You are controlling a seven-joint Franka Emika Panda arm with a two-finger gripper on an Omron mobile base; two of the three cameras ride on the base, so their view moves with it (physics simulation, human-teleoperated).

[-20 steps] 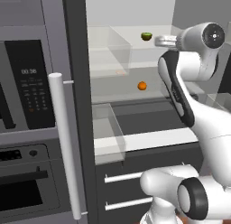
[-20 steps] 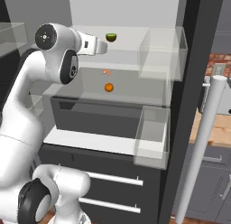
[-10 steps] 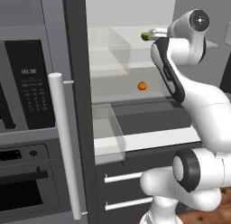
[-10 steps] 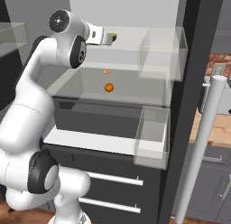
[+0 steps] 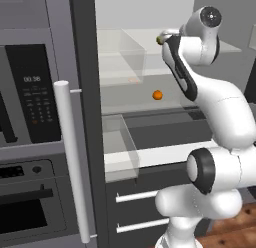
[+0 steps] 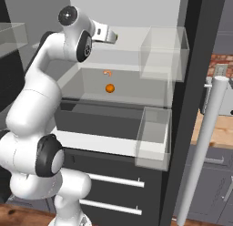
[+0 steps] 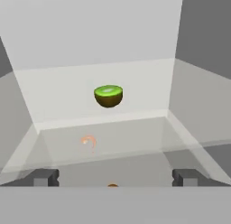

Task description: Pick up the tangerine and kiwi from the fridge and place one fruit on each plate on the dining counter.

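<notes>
Kiwi [image 5: 160, 39] in left base view is mostly hidden behind the arm's wrist, just a green sliver showing. In right base view it's covered by the hand, can't be made out. Tangerine [image 7: 112, 185] in hand view is cut off at the bottom, only its top edge peeks up. Small orange curl [image 7: 88, 142] on the shelf is faint and too small to identify; same blur at [image 6: 107, 73]. Fridge [image 5: 82, 117] top and bottom run off the picture. Door handle [image 6: 202, 152] is cut off at the lower edge. Oven keypad [image 5: 34, 102] text is unreadable.
</notes>
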